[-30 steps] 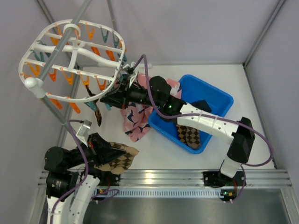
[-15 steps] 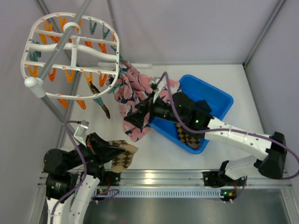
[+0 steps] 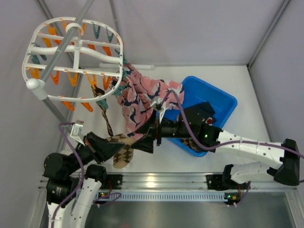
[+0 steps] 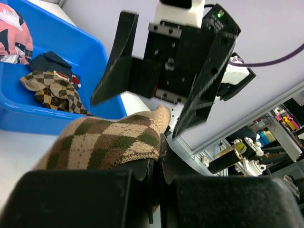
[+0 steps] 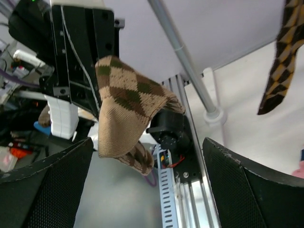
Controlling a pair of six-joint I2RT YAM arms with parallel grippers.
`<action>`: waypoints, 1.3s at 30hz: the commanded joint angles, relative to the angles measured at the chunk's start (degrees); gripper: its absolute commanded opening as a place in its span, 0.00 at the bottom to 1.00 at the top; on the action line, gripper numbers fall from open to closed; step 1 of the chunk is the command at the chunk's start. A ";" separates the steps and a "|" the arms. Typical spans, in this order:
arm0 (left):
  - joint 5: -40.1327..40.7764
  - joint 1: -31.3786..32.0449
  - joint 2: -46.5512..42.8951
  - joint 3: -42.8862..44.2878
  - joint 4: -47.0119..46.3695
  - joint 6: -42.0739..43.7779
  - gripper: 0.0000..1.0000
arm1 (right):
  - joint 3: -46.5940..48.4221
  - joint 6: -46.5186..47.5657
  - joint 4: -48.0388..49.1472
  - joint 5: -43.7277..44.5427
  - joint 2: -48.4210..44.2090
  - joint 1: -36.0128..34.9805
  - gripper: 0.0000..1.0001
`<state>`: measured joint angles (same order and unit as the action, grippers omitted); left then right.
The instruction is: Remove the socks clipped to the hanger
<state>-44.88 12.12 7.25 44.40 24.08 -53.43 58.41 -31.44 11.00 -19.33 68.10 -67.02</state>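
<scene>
Hanger (image 3: 71, 59): white oval rack with orange and teal clips, hung on a grey pole (image 3: 61, 52) above the far left of the table (image 3: 161, 156).
Blue bin (image 3: 216, 102): on the table right of the rack; a brown checkered sock (image 4: 52, 90) and a dark sock (image 4: 52, 61) lie inside.
Pink socks (image 3: 142, 97): clipped at the rack's right edge, draping down toward the bin's left wall.
Right gripper (image 3: 142, 138): jaws wide apart and holding nothing, pointed left at the left gripper, one finger on each side of the held sock's free end.
Left gripper (image 3: 111, 145): jaws clamped tight on a tan-and-olive checkered sock (image 3: 124, 151).
Held sock: off the rack, low at the near left, its free end sticking out between the right arm's fingers (image 4: 116, 61).
Hanging sock (image 3: 103, 111): brown-and-black checkered, clipped at the rack's near edge, dangling straight down.
</scene>
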 commanded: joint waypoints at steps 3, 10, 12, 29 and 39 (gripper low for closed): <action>0.85 0.10 0.57 0.77 -1.05 -1.06 0.00 | 4.60 2.26 0.77 3.86 2.66 -4.69 0.78; 0.06 0.10 0.31 0.25 -0.96 -1.33 0.00 | 3.46 2.44 2.79 6.59 1.51 -4.78 0.45; 0.15 0.10 0.31 -0.02 -0.96 -1.33 0.00 | 3.20 2.17 3.67 6.33 1.34 -4.87 0.38; -0.64 0.10 0.75 -0.46 -0.96 -0.80 0.00 | 0.92 3.58 6.57 4.74 -2.44 -5.13 0.75; -0.64 0.10 0.75 -0.11 -1.05 -1.15 0.00 | 1.79 2.00 9.12 1.67 0.10 -5.66 0.67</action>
<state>-45.17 12.12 7.29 44.12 24.10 -54.11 59.24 -28.84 16.12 -16.01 66.92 -71.24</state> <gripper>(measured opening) 0.027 0.677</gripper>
